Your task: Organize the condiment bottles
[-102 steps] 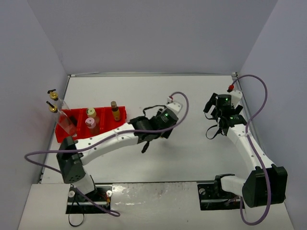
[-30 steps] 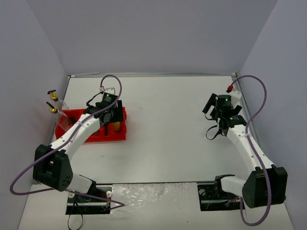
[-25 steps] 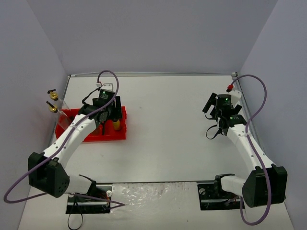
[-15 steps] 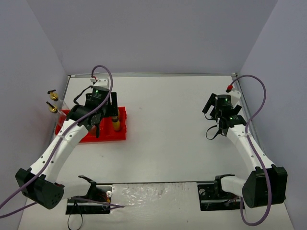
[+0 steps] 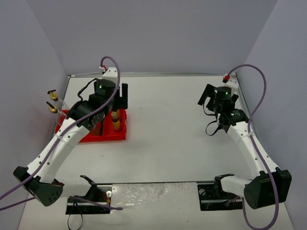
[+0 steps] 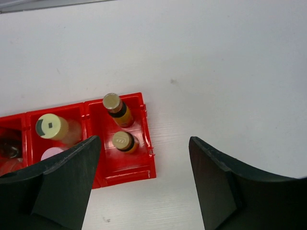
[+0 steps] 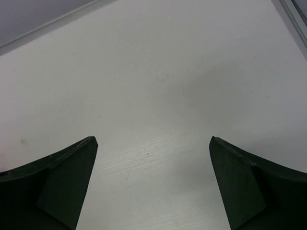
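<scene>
— Condiment bottles (image 5: 115,120): whereabouts?
— All inside the red tray (image 5: 108,135), at the left of the table (image 5: 168,139), close to the left wall (image 5: 29,86).
— Sorted how? Biggest first, please.
— Leftmost compartment: two tall clear glass bottles (image 5: 55,111), gold spouts up, leaning out over the rim toward the wall. Middle compartment: two squat beige bottles (image 6: 49,126), upright, one capped yellow, one capped pink, the pink partly hidden behind a finger (image 6: 57,187) in the left wrist view. Rightmost compartment: two tiny yellow bottles (image 6: 123,141), brown caps, upright, one just behind the other.
— Touching each other?
— Hard to tell; very close at least.
— And the left gripper (image 6: 144,153)?
— Hanging above the tray's right end, jaws spread wide, nothing between them, clear of every bottle.
— And the right gripper (image 7: 153,143)?
— Well apart from the tray, over the table's right side, near the far corner. Jaws wide apart too, gripping nothing.
</scene>
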`<control>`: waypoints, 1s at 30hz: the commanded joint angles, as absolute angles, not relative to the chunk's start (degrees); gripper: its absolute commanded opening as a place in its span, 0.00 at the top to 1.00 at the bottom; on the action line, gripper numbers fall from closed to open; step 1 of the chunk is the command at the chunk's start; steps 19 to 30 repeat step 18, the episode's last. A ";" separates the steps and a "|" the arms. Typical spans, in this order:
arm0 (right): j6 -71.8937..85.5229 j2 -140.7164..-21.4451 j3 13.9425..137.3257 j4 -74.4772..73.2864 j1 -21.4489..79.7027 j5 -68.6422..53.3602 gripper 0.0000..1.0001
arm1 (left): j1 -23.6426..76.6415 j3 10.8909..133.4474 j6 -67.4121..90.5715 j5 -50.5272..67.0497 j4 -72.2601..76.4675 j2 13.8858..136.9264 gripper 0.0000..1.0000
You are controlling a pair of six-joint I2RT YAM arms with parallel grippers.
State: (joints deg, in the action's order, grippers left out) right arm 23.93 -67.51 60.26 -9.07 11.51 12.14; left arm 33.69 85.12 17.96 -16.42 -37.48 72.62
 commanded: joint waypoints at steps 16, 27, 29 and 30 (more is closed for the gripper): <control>21.61 -70.89 83.88 -8.10 22.03 7.88 0.00 | 35.86 89.02 15.29 -11.90 -30.19 74.79 0.29; 21.27 -71.00 84.45 -8.42 22.16 8.00 0.00 | 35.86 88.82 15.12 -11.87 -30.23 74.68 0.29; 21.27 -71.00 84.45 -8.42 22.16 8.00 0.00 | 35.86 88.82 15.12 -11.87 -30.23 74.68 0.29; 21.27 -71.00 84.45 -8.42 22.16 8.00 0.00 | 35.86 88.82 15.12 -11.87 -30.23 74.68 0.29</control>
